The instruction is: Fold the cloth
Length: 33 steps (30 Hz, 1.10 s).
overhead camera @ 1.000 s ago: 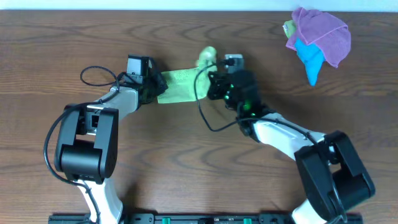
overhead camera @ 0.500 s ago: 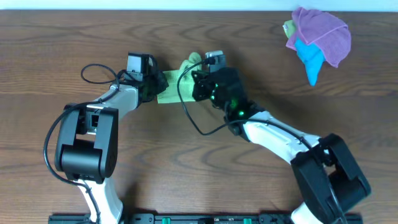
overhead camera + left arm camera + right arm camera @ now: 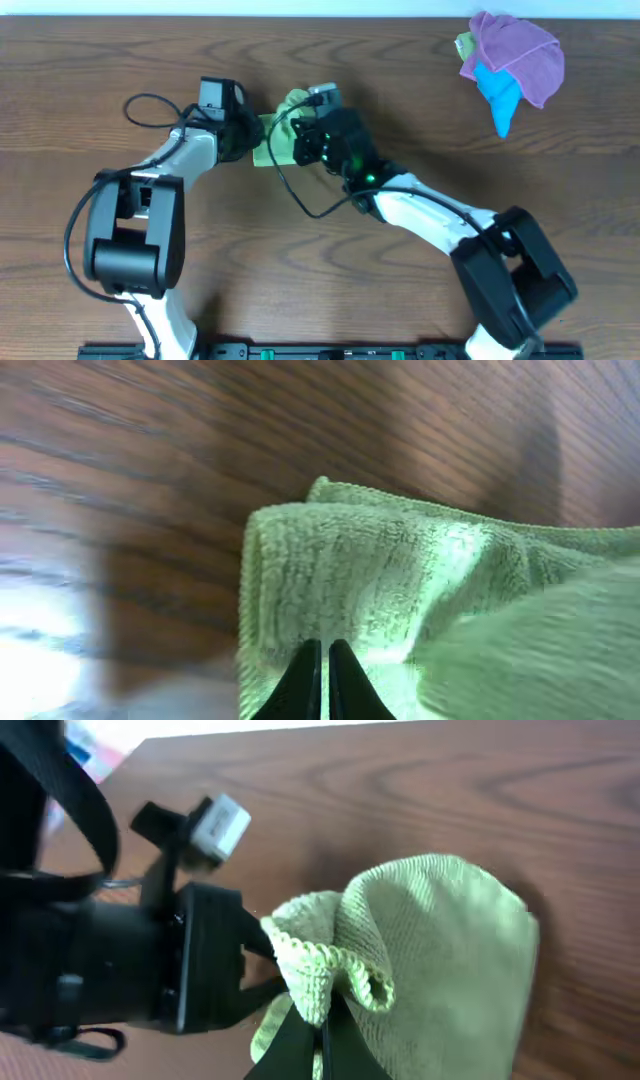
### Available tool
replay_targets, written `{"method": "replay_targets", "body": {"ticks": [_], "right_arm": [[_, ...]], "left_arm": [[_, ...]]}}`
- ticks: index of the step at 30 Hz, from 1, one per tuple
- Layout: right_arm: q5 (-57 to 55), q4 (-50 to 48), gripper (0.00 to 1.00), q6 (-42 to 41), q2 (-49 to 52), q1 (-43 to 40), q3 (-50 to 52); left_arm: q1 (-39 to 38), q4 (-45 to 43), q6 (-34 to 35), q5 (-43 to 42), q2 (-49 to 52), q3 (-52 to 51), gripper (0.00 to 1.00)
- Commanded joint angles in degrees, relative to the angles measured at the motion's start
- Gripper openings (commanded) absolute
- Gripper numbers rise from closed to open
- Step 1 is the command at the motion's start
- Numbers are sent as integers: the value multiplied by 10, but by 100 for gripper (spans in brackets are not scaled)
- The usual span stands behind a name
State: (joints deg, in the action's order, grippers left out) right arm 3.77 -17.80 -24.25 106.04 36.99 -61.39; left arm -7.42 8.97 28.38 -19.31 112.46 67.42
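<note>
Half a fold is judged made; the cloth point(image 3: 390, 560) is clenched by left gripper point(image 3: 325, 660) and right gripper point(image 3: 318, 1025); laying flat remains.

Look to the far right corner of your dark wood-grain bench point(image 3: 60, 60): a purple cloth point(image 3: 520, 48) lies crumpled there, draped over a bright blue cloth point(image 3: 500, 98) whose tip pokes out toward the near edge. At the heap's left edge sits a small yellow-green scrap point(image 3: 465, 45), possibly a third cloth.
</note>
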Motion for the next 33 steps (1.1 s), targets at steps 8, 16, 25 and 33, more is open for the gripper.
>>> {"method": "replay_targets", "body": {"ticks": [8, 16, 25, 33], "right_arm": [[0, 41, 1, 32, 71, 22, -89], [9, 46, 1, 35, 119, 39, -109], [12, 46, 1, 38, 137, 51, -110], [23, 38, 1, 37, 159, 59, -110]], "left_arm": [[58, 47, -46, 2, -72, 14, 6], [92, 64, -47, 2, -85, 14, 6], [104, 67, -46, -3, -87, 14, 6], [104, 68, -46, -7, -87, 14, 6]]}}
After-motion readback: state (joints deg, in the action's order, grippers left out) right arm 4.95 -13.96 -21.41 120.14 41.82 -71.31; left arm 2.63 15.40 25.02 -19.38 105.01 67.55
